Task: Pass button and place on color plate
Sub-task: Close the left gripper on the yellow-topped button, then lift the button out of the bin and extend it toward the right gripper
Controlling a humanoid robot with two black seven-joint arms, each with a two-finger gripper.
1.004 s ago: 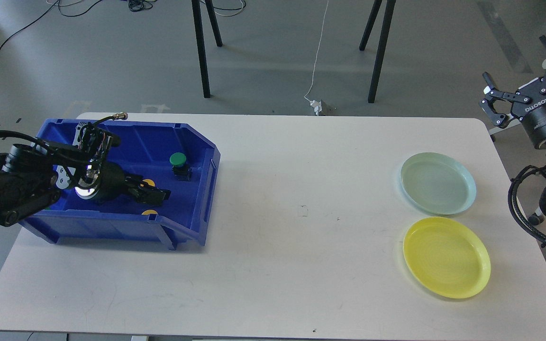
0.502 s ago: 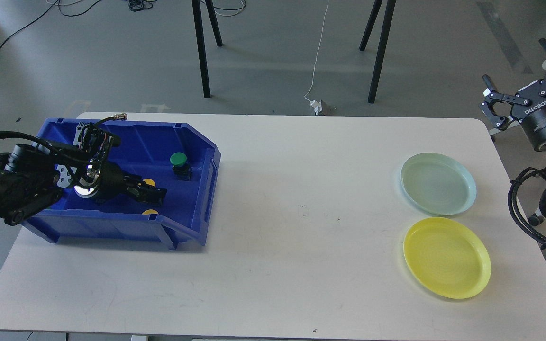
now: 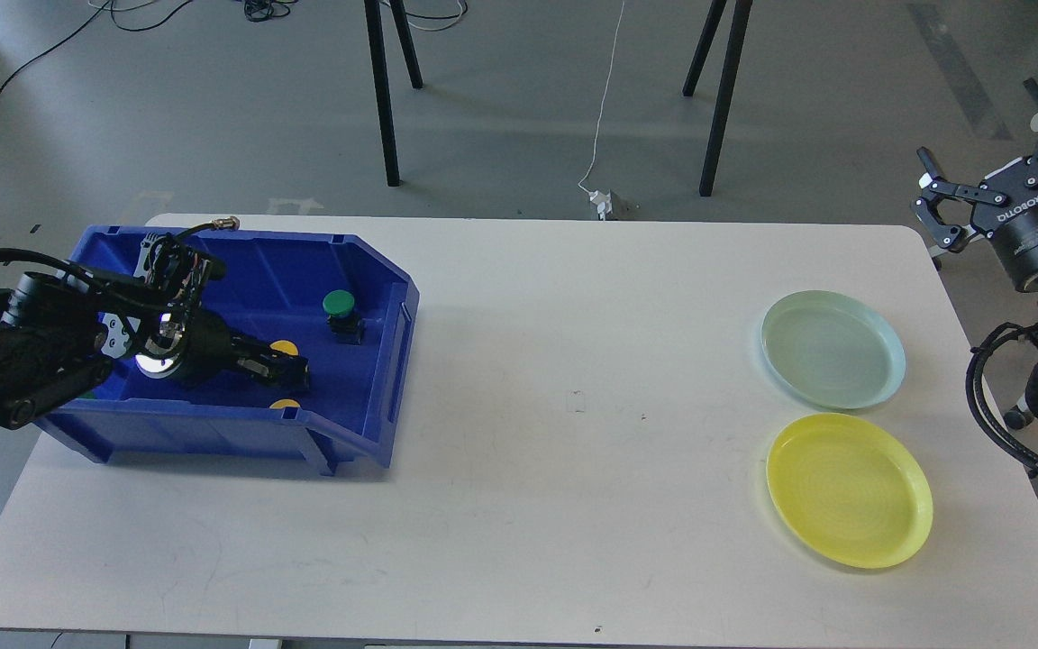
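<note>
A green button (image 3: 338, 305) on a black base stands in the blue bin (image 3: 375, 270), right of centre. A yellow button (image 3: 285, 346) lies left of it, and a second yellow button (image 3: 285, 405) shows just behind the bin's front wall. My left gripper (image 3: 292, 368) reaches into the bin between the two yellow buttons; its dark fingers cannot be told apart. My right gripper (image 3: 987, 153) is open and empty, off the table's far right edge. A pale green plate (image 3: 833, 349) and a yellow plate (image 3: 849, 489) lie at the table's right.
The white table (image 3: 573, 451) is bare between the bin and the plates. Black stand legs (image 3: 381, 90) and a white cable (image 3: 605, 108) are on the floor behind the table. My right arm's cables (image 3: 1006, 424) hang beside the plates.
My left gripper has drawn back a little to the left inside the bin. My right gripper has shifted slightly down. The buttons and plates have not moved.
</note>
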